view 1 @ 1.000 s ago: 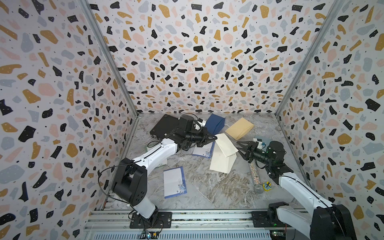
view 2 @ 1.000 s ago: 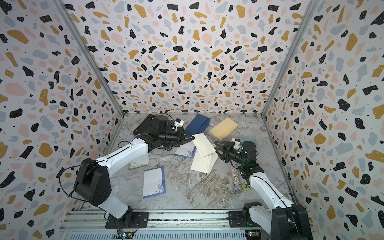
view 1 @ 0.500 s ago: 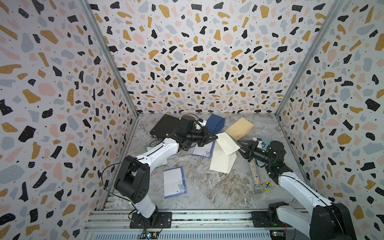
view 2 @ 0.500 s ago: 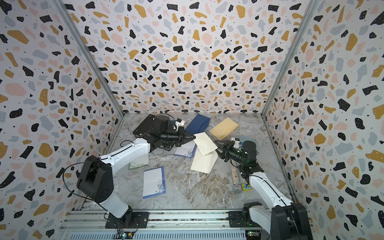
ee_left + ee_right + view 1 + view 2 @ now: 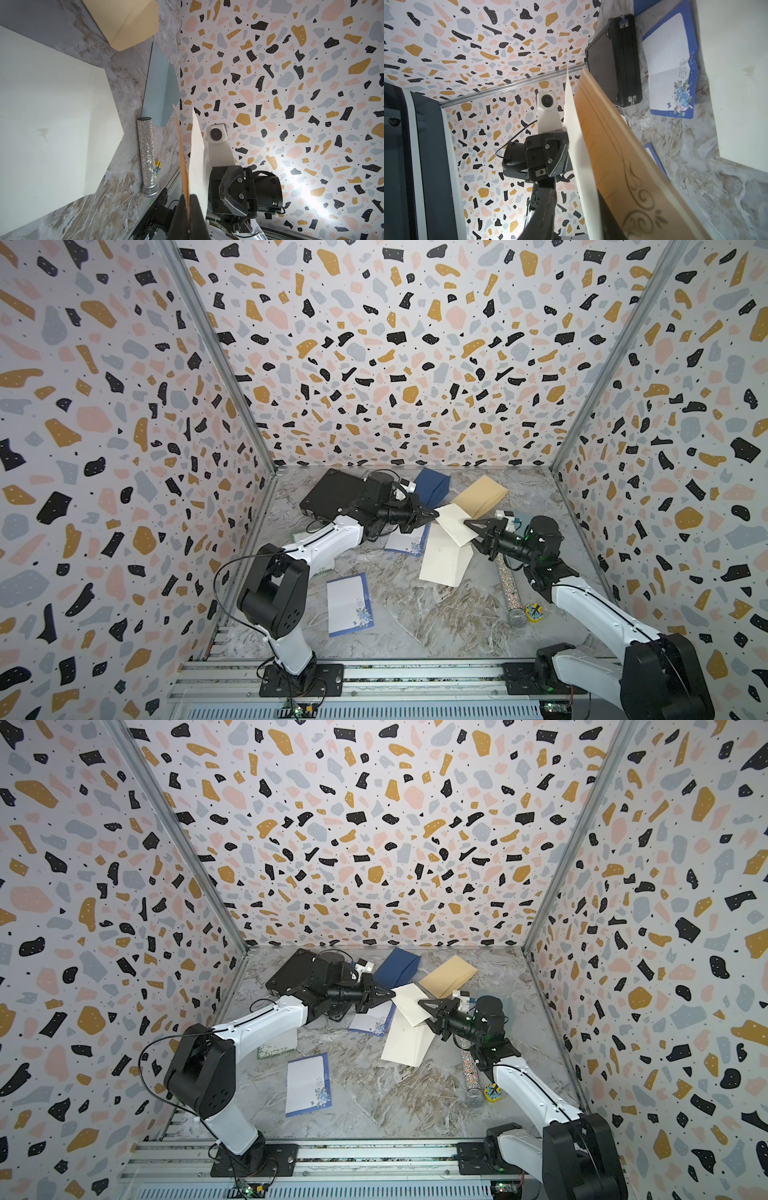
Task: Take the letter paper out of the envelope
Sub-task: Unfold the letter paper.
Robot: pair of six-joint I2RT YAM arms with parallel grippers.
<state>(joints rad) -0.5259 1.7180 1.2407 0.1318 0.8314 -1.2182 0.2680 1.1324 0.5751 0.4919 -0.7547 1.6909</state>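
**Envelope spanning the two grippers**

The left gripper [image 5: 434,514] is clamping fully shut on a thin tan edge, seemingly the letter paper [image 5: 623,166], with the cream envelope [image 5: 455,524] lying against it. The right gripper [image 5: 468,532] is facing it at the sheets' far end. Its jaws are standing partly apart, and only the cream envelope is passing between its fingers [image 5: 544,207].

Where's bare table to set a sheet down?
Front centre: bare marble between the blue-bordered sheet and the glitter microphone, in front of the cream sheet. Crowded at the back: black case, navy envelope, tan envelope.
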